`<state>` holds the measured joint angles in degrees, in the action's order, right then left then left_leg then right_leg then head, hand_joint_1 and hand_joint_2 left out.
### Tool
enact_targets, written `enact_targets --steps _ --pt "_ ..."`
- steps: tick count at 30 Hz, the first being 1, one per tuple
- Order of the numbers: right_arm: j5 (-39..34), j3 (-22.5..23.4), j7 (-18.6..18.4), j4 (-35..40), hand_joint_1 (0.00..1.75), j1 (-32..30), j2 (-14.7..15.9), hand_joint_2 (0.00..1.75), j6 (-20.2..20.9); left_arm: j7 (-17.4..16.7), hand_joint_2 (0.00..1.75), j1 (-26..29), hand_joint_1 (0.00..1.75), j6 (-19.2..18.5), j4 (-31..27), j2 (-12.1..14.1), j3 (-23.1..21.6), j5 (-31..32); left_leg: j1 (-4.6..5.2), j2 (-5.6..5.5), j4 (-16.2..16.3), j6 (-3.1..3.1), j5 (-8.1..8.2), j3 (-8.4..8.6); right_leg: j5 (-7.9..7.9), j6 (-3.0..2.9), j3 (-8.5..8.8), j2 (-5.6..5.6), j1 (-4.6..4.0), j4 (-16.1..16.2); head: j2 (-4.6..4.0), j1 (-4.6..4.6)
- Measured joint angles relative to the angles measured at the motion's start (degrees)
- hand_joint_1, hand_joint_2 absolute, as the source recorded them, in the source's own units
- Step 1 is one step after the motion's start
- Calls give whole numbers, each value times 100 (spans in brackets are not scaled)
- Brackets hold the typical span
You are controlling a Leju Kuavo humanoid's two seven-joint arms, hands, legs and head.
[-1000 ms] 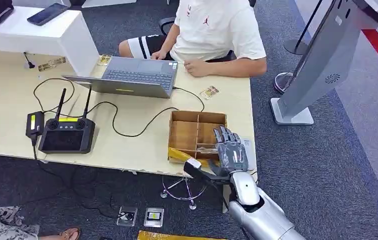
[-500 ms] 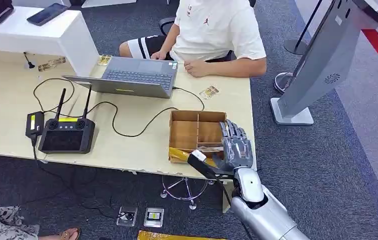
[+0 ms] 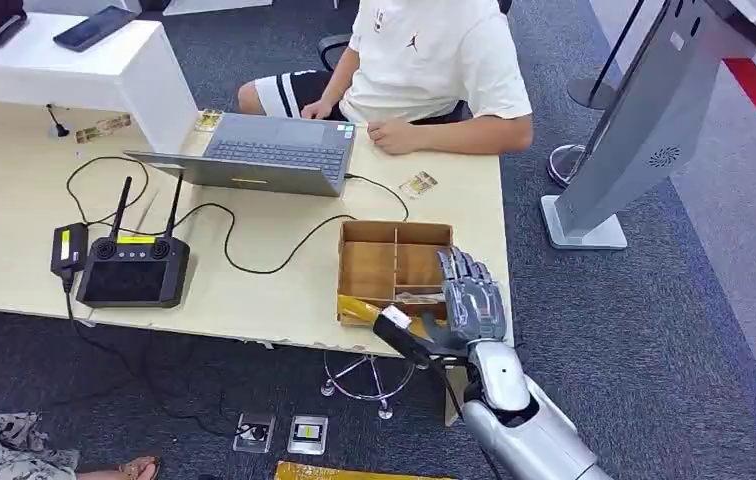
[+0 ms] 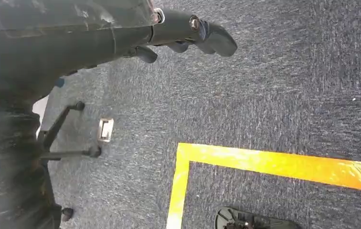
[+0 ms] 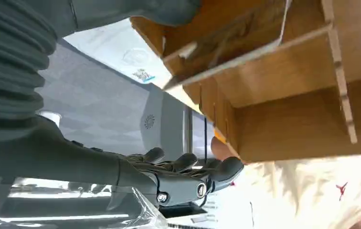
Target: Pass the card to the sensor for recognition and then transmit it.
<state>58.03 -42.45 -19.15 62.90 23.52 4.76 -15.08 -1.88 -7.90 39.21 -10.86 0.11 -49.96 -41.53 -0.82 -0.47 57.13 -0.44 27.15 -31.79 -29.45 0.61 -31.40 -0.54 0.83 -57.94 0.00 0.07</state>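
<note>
Where the thin pale card (image 3: 416, 296) lies tilted in the near right compartment of the brown divided cardboard box (image 3: 391, 263), the silver right hand (image 3: 466, 305) hangs just over the box's right wall, fingers spread and holding nothing, its thumb reaching along the near wall; the right wrist view shows the card (image 5: 226, 45) leaning against a divider with the fingers (image 5: 193, 174) apart from it. This box sits at the near right corner of the pale wooden table (image 3: 14, 215), whose right and near edges give onto open grey carpet (image 3: 654, 330). Beyond stands a slanted grey sensor kiosk (image 3: 644, 120). At the far edge sits a person in a white shirt (image 3: 434, 60) with a small red jumping-figure logo, at a grey laptop (image 3: 264, 152). Hanging above yellow floor tape (image 4: 264, 162), the left hand (image 4: 188, 33) has its fingers stretched out, holding nothing.
</note>
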Motion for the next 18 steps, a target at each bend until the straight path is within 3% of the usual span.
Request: enact_targets --steps 18 --pt "96 -13 20 405 0 -250 0 175 284 0 175 3 0 0 0 0 0 -46 0 0 0 0 0 0 0 0 0 0 0 0 0 0"
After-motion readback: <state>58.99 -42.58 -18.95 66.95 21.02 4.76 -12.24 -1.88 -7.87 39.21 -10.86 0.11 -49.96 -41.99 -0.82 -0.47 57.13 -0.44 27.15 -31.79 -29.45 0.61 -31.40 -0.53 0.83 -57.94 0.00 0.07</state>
